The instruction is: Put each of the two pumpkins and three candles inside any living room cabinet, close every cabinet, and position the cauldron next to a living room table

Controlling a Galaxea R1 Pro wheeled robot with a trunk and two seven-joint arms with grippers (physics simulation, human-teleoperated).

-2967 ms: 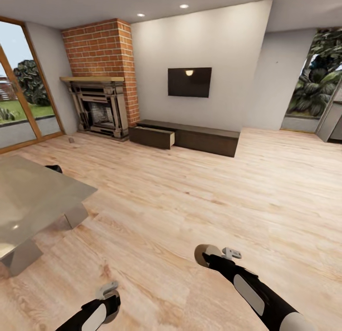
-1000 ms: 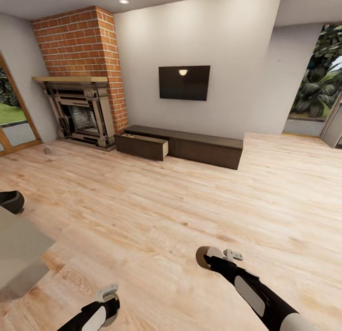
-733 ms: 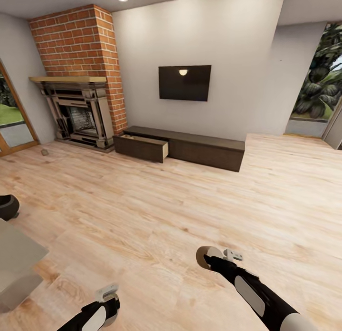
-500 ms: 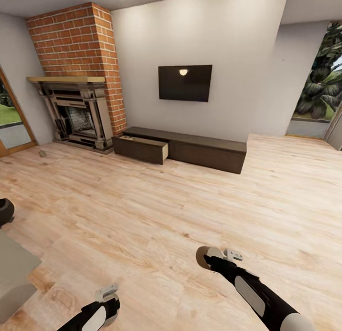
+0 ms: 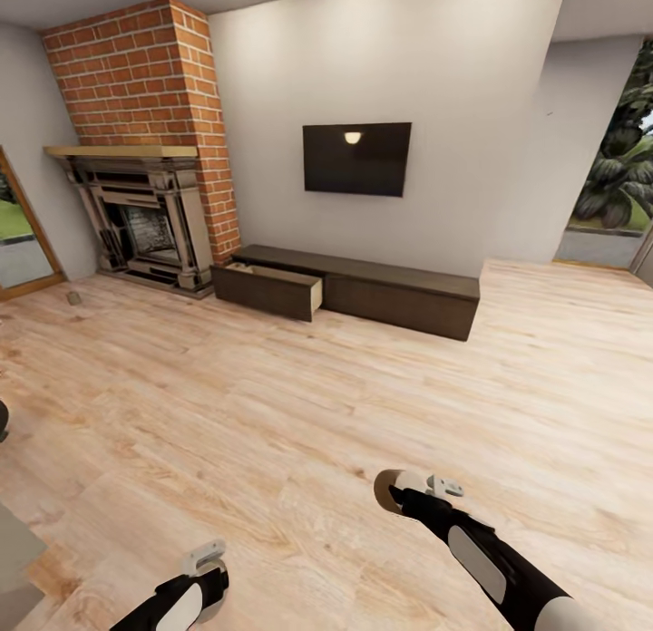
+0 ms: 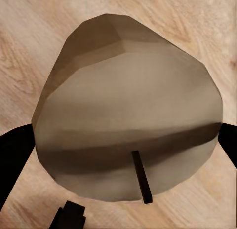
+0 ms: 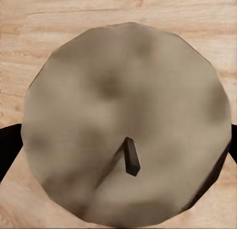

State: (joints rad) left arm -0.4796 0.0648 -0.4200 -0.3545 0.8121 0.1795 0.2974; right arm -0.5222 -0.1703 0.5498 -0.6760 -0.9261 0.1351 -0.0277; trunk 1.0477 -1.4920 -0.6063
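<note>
Carrying a tan candle (image 6: 123, 125) in the left gripper (image 5: 207, 558) and another candle (image 7: 128, 125) clasped in the right gripper (image 5: 413, 486), the robot has rolled closer. The cabinet (image 5: 399, 291), one drawer (image 5: 272, 289) pulled out, now looms larger ahead beside the fireplace (image 5: 145, 214), so dropping both in looks next.

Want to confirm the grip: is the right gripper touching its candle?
Touching. The right wrist view shows the candle wedged between the right gripper's dark fingers.

Cabinet (image 5: 381, 291) against wall, under TV (image 5: 355, 158) — fireplace (image 5: 136, 216) left of it; candle (image 5: 73, 297) on floor (image 5: 299, 404) before fireplace.
</note>
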